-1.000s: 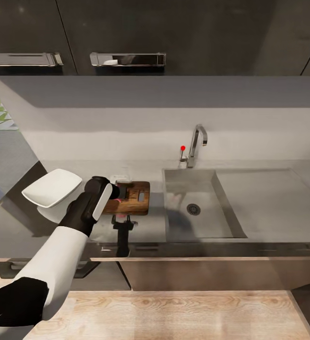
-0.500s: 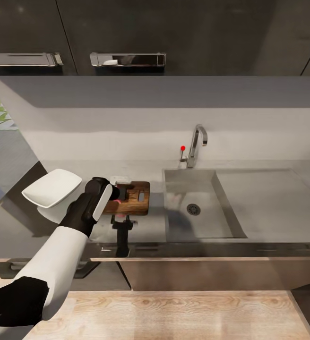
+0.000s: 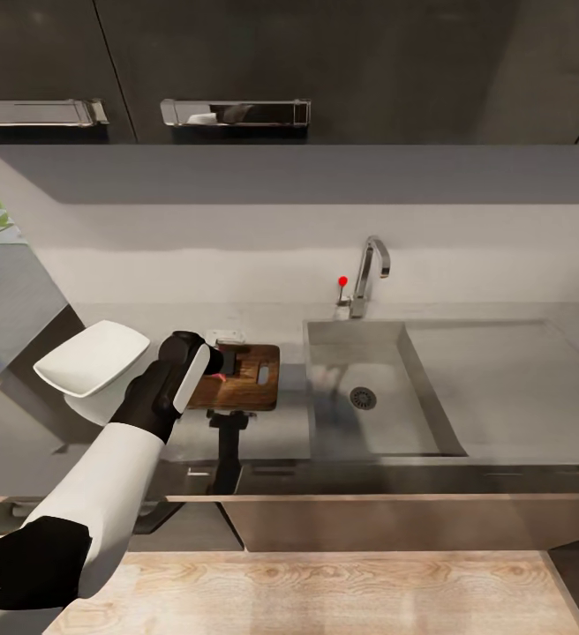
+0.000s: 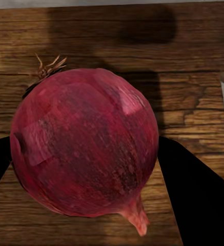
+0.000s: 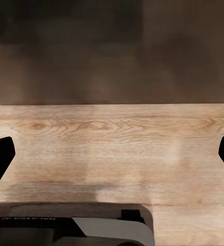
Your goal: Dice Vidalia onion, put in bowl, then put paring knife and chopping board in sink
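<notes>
Now left tool (image 4: 86, 169) clamped around onion (image 4: 83, 143), fingers (image 4: 191, 195) on both flanks, board (image 4: 112, 41) directly beneath, likely for setting down to dice. Right tool (image 5: 112, 154) spread wide, empty, over wood floor (image 5: 112, 143).

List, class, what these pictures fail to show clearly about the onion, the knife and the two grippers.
- Vidalia onion: its underside is hidden, so contact with the chopping board is unclear.
- Paring knife: not clearly shown; the pale sliver at the left wrist view's edge is the board's handle slot.
- Left gripper: the head view hides it behind the wrist.
- Right gripper: fingertips cut by both edges.
</notes>
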Tool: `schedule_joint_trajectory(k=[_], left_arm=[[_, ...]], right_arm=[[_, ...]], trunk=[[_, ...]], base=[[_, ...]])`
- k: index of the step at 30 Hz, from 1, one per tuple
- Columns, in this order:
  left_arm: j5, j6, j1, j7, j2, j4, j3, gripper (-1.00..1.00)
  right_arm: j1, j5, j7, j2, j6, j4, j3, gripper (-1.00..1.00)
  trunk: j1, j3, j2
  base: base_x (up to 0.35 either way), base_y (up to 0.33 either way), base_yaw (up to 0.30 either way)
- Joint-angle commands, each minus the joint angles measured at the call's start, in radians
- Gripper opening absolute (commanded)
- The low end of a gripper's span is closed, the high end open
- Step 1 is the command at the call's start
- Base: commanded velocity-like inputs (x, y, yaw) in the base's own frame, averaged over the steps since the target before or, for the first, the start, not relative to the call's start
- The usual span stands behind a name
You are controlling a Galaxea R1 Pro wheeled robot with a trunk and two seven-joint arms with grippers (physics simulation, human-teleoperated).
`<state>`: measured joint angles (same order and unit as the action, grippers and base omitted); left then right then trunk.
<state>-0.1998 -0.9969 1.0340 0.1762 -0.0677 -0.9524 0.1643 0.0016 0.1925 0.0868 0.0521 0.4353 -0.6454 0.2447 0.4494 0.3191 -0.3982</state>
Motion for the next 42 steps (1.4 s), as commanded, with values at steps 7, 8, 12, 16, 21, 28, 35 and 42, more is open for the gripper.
schedule_joint_trajectory(k=[7, 8, 12, 16, 21, 28, 35, 42], left_arm=[[-0.011, -0.003, 0.000, 0.009, 0.002, 0.021, 0.001, -1.00], [-0.011, -0.003, 0.001, 0.009, 0.002, 0.023, 0.001, -1.00], [-0.010, -0.003, 0.001, 0.009, 0.001, 0.031, 0.001, -1.00], [-0.010, -0.003, 0.001, 0.009, 0.000, 0.032, 0.001, -1.00], [-0.010, -0.003, 0.001, 0.009, 0.000, 0.032, 0.001, -1.00], [-0.010, -0.003, 0.001, 0.009, 0.001, 0.034, 0.001, -1.00], [-0.010, -0.003, 0.001, 0.009, 0.001, 0.027, 0.001, 1.00], [-0.010, -0.003, 0.001, 0.009, 0.001, 0.027, 0.001, 1.00]], right_arm=[[0.000, 0.008, 0.008, 0.002, 0.002, -0.002, 0.008, 1.00], [0.000, 0.008, 0.008, 0.002, 0.002, -0.002, 0.008, 1.00], [0.000, 0.008, 0.008, 0.002, 0.002, -0.002, 0.008, 1.00], [0.000, 0.008, 0.008, 0.003, 0.002, -0.002, 0.008, 1.00], [0.000, 0.008, 0.008, 0.002, 0.002, -0.002, 0.008, 1.00], [0.000, 0.008, 0.008, 0.003, 0.002, -0.002, 0.008, 1.00], [0.000, 0.008, 0.008, 0.002, 0.002, -0.002, 0.008, 1.00], [0.000, 0.007, 0.008, 0.003, 0.002, -0.002, 0.008, 1.00]], trunk=[[0.001, 0.002, -0.002], [0.001, 0.002, -0.002], [0.001, 0.002, -0.002], [0.001, 0.002, -0.002], [0.001, 0.002, -0.002], [0.001, 0.002, -0.002], [0.001, 0.002, -0.002], [0.001, 0.002, -0.002]], base=[[0.001, 0.000, 0.000], [0.000, 0.000, 0.000], [0.000, 0.000, 0.000], [0.000, 0.000, 0.000], [0.000, 0.000, 0.000], [0.000, 0.000, 0.000], [0.000, 0.000, 0.000], [0.000, 0.000, 0.000]])
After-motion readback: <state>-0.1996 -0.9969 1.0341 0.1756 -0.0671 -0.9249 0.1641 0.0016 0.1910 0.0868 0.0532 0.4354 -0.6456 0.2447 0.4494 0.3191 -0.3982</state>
